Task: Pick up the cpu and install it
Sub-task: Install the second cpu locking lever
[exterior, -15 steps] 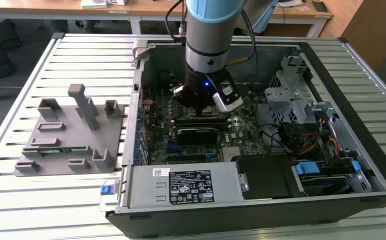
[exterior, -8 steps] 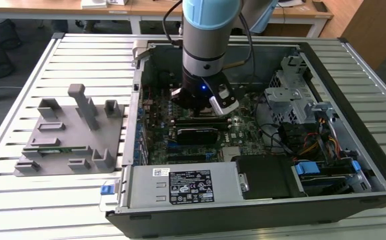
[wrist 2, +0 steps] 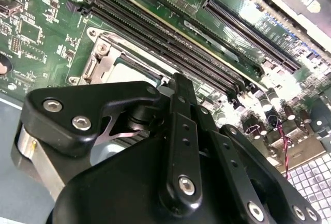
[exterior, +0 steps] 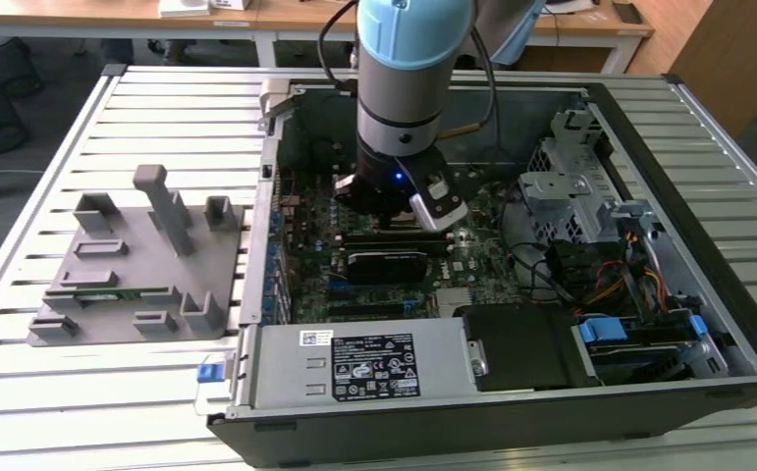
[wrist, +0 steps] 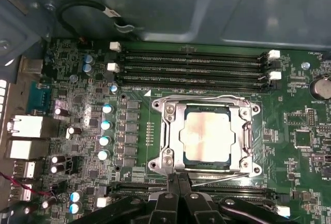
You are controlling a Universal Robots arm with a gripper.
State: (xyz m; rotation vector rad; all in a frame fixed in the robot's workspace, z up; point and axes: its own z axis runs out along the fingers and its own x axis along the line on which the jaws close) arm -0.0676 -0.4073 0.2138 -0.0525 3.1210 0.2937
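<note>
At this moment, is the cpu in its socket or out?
In. The cpu lies flat inside the metal socket frame on the motherboard, with the gripper just beside the frame.

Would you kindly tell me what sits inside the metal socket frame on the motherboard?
The cpu lies flat inside the socket frame, silvery top showing. Its underside and the contacts beneath are covered.

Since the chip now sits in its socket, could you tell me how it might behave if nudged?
The cpu looks stiff and flat, so it probably won't bend or roll. Its smooth shiny top may be slippery. The metal frame around it should stop sideways sliding.
</note>
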